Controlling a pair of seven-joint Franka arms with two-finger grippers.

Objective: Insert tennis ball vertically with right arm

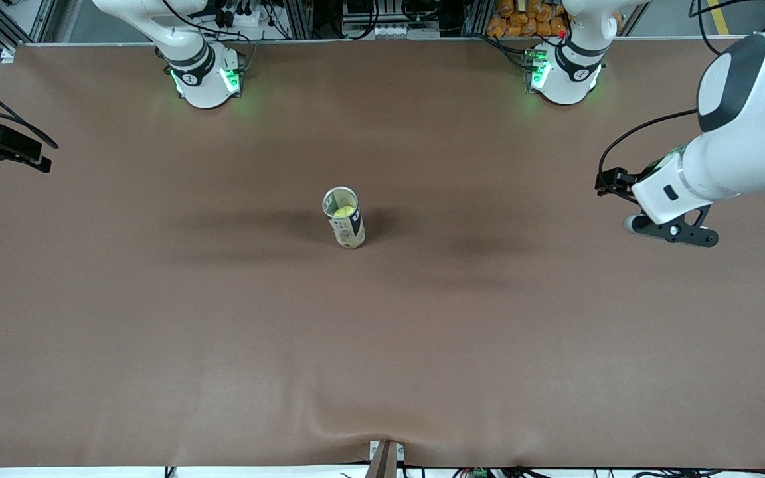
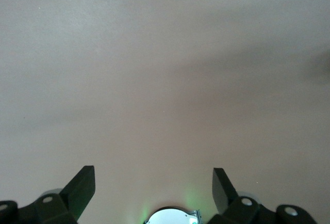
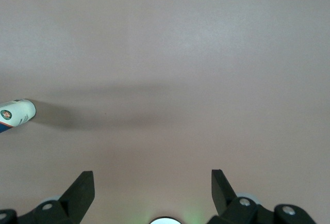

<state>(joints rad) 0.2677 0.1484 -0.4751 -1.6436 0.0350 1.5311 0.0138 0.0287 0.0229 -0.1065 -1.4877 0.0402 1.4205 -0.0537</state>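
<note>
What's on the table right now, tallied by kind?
Ball can, upright, open top: 1
Tennis ball, inside the can: 1
Pincers: 0 (both hang above the table, open and holding nothing)
Total: 2

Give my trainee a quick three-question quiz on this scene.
1. True or false: the can lies on its side.
2. What is inside the can? A) ball B) nothing C) cup
3. Fill in: both grippers are ____.

Key: 1. False, it stands upright mid-table. 2. A, a yellow ball shows through its open top. 3. Open: the left gripper and the right gripper both hang empty over bare table, each at its own arm's end.
</note>
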